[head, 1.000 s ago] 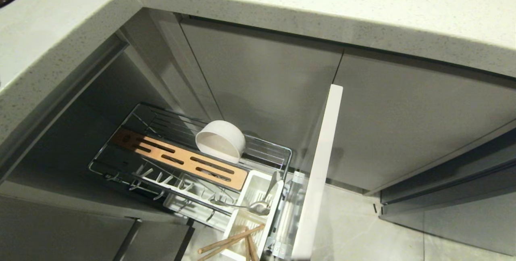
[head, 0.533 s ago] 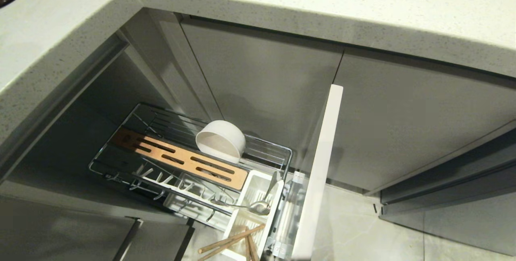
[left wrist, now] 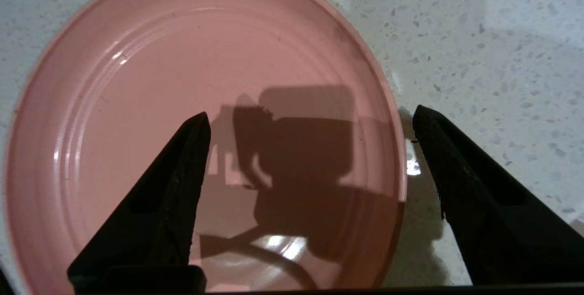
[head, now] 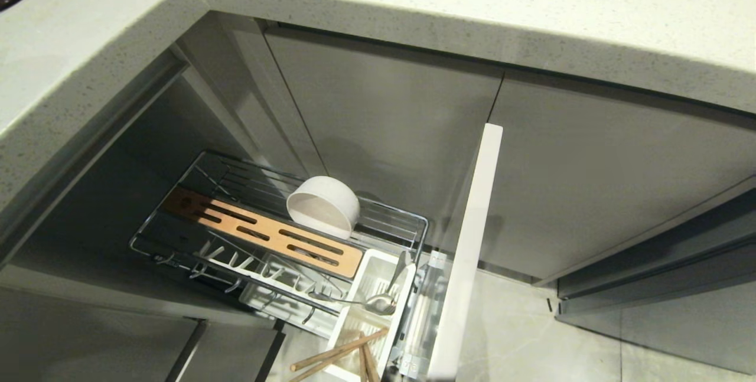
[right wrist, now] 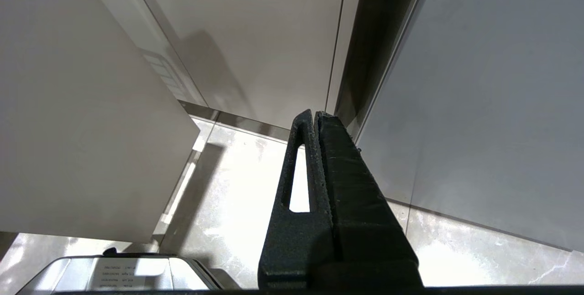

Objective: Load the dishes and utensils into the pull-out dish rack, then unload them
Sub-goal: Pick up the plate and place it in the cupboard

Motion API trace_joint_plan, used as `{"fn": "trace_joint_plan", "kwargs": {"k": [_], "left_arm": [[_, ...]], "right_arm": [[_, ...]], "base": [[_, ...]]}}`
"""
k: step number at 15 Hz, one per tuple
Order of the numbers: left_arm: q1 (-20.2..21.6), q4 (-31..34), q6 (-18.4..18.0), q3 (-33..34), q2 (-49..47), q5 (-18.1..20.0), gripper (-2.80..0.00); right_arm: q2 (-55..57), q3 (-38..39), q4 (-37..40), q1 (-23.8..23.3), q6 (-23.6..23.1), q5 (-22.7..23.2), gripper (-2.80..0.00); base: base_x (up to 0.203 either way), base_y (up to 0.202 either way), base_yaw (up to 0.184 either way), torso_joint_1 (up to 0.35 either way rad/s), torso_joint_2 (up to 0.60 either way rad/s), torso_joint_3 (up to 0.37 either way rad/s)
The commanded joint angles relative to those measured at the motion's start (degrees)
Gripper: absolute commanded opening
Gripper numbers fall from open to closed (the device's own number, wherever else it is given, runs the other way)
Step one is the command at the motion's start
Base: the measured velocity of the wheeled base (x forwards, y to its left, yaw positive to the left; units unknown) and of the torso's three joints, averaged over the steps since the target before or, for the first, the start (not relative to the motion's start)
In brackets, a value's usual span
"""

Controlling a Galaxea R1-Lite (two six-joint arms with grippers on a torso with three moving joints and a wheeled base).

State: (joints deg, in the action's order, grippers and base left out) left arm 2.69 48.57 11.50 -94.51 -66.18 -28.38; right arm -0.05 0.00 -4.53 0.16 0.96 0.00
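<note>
Pink plate (left wrist: 200,121) lies flat on the speckled counter (left wrist: 492,35), left gripper (left wrist: 310,117) above it, jaws wide, straddling the rim at three o'clock, empty. I read this as loading: bowl (head: 323,205), spoon (head: 354,301) and chopsticks (head: 336,355) are already in the rack (head: 413,228). Right gripper (right wrist: 315,115) hangs parked, pressed together. Chopstick ends are cut off.

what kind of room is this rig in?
Most likely a home kitchen: speckled stone countertop over grey cabinets, a pull-out dish rack holding a bowl and cutlery, and a pink plate on the counter.
</note>
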Motion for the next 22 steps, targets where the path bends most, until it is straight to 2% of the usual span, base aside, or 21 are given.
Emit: {"fn": "trace_joint_plan", "kwargs": {"k": [1,8,9,22], "left_arm": [[0.03,0.30,0.17,0.69,-1.97,0.06,0.00],[0.03,0.30,0.63,0.81,-2.99,0.78,0.00],[0.03,0.30,0.63,0.95,-2.99,0.78,-2.80],[-0.12,-0.18,0.82,-0.33,-0.39,0.82,-2.80]], "right_arm": [[0.05,1.50,-0.04,0.02,0.00,0.00,-2.80],[0.05,1.50,-0.04,0.02,0.00,0.00,-2.80],[0.05,1.50,-0.04,0.02,0.00,0.00,-2.80],[0.05,1.49,-0.04,0.02,0.00,0.00,-2.80]], "base": [[0.000,0.000,0.000,0.000,0.00,0.000],[0.000,0.000,0.000,0.000,0.00,0.000],[0.000,0.000,0.000,0.000,0.00,0.000],[0.000,0.000,0.000,0.000,0.00,0.000]]}}
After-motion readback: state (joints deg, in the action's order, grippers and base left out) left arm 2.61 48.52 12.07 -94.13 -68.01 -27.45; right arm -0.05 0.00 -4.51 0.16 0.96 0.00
